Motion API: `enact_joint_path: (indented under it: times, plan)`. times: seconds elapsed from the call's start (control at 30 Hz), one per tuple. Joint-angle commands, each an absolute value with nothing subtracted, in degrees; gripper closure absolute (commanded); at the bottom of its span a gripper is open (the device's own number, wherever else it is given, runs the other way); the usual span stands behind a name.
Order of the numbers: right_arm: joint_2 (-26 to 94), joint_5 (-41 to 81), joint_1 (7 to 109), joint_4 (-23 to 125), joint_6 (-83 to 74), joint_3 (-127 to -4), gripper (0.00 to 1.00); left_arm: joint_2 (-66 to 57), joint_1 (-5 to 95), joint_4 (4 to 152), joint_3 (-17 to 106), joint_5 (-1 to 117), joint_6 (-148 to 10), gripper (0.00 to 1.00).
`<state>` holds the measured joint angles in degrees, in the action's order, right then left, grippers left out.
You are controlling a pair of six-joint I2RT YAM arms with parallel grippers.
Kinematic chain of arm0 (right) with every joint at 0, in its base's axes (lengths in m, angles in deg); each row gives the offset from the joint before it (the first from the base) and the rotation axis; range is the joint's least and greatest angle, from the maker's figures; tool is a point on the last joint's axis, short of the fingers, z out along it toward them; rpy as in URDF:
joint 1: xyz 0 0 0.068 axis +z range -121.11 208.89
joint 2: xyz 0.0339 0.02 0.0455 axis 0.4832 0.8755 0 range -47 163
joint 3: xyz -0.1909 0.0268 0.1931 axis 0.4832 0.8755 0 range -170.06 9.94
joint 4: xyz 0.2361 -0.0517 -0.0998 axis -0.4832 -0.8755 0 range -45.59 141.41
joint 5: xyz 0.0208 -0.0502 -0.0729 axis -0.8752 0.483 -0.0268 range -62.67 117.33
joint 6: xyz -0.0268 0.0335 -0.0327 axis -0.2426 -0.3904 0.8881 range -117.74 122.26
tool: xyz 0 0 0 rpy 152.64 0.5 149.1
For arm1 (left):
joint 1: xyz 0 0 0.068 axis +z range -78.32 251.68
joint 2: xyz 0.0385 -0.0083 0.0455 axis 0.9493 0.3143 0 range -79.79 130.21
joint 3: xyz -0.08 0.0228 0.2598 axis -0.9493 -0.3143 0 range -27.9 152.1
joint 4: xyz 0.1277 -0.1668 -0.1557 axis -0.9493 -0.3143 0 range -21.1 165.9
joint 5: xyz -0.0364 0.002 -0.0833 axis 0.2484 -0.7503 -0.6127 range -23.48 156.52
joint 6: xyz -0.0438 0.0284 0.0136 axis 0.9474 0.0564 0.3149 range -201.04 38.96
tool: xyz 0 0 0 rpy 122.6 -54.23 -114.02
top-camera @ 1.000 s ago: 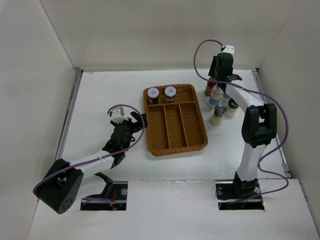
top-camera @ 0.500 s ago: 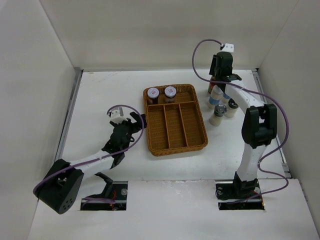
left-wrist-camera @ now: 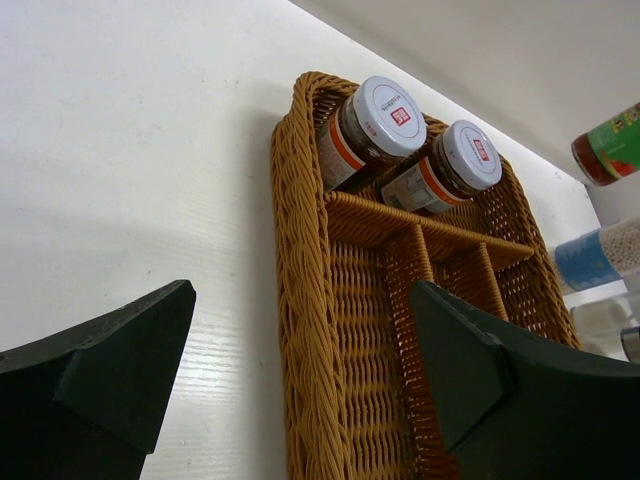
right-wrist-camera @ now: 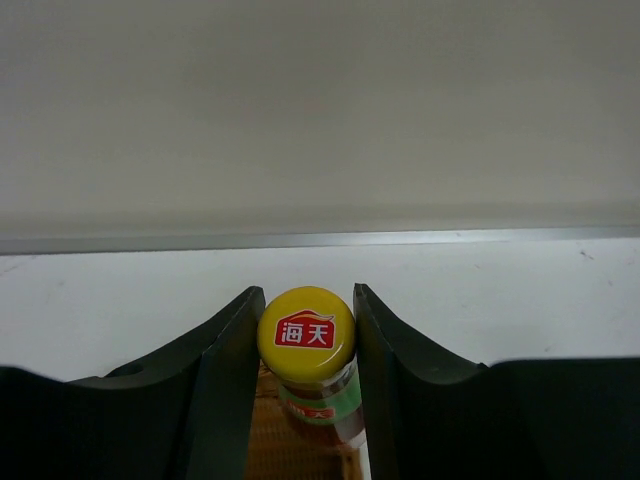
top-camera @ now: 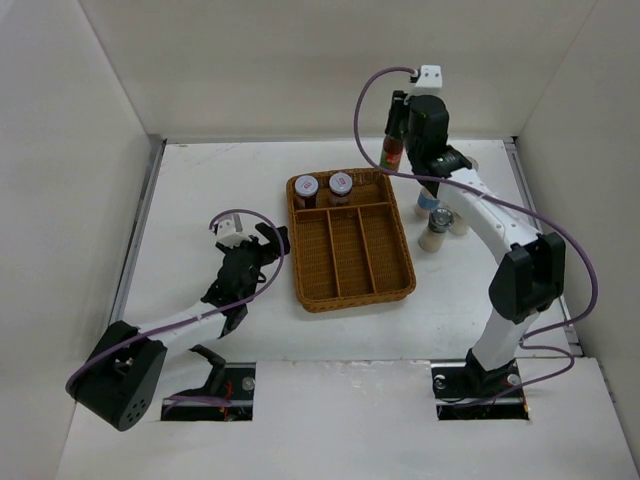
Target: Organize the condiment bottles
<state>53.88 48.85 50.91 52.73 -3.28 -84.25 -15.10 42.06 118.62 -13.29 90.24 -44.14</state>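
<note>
My right gripper [top-camera: 400, 135] is shut on the cap of the red-brown sauce bottle [top-camera: 392, 154] and holds it in the air over the back right corner of the wicker tray [top-camera: 352, 292]. In the right wrist view the yellow cap [right-wrist-camera: 306, 331] sits between my fingers [right-wrist-camera: 228, 365]. Two pale-lidded jars [top-camera: 306, 187] [top-camera: 341, 184] stand in the tray's back compartment and also show in the left wrist view [left-wrist-camera: 375, 122] [left-wrist-camera: 455, 165]. My left gripper [top-camera: 272, 242] is open and empty beside the tray's left rim [left-wrist-camera: 300, 280].
Right of the tray stand a white blue-banded cylinder [top-camera: 433, 231], another one [top-camera: 428, 203] partly hidden behind my right arm, and a dark-capped shaker [top-camera: 461, 219]. The tray's three long front compartments hold nothing. White walls close the table at the back and both sides.
My right gripper has lifted the sauce bottle from the cluster right of the tray and carried it up and left toward the tray's back corner. My left arm has barely moved.
</note>
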Motion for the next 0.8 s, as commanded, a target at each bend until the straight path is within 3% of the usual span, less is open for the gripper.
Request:
enact_joint_path:
  times: [0.0, 0.77]
  plan:
    - [52.5, 48.1, 52.7, 61.5, -2.5, -85.9, 0.70, -16.4, 42.5, 121.5, -13.8, 89.9, -43.2, 0.11]
    - [58.2, 46.9, 55.7, 69.4, -6.5, -75.0, 0.70, -15.0, 42.6, 121.8, -13.4, 89.0, -43.1, 0.10]
